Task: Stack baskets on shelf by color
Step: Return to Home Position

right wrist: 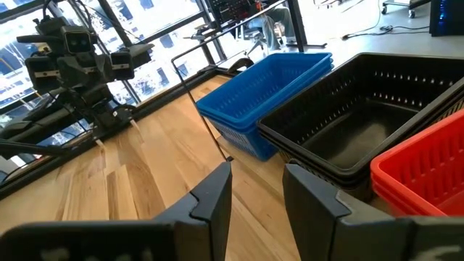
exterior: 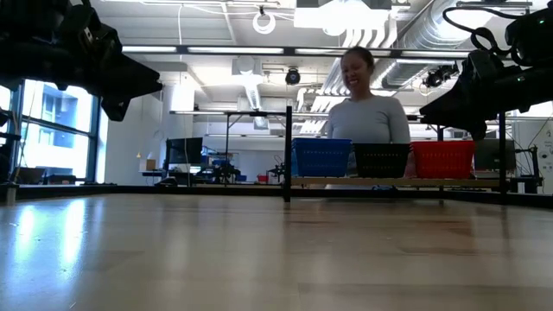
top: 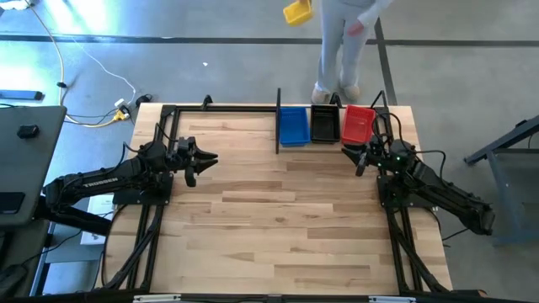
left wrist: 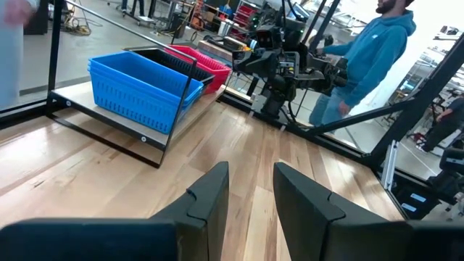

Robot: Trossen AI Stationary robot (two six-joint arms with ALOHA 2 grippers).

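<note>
Three stacks of baskets rest side by side on the low black shelf (top: 279,126) at the table's far edge: blue baskets (top: 293,125), black baskets (top: 324,123) and red baskets (top: 357,124). The low view shows them in a row: blue (exterior: 321,157), black (exterior: 381,159), red (exterior: 443,158). My left gripper (top: 210,158) hovers open over the table's left part, far from the shelf. My right gripper (top: 352,153) hovers open just on the near side of the red stack. In the right wrist view my right gripper (right wrist: 257,190) points at the black basket (right wrist: 362,130).
A person stands beyond the table's far edge (top: 341,50), holding a yellow basket (top: 297,12). Another person in a blue hoodie (left wrist: 370,51) shows past the right arm. Bare wood spans the table's middle and near part (top: 278,227).
</note>
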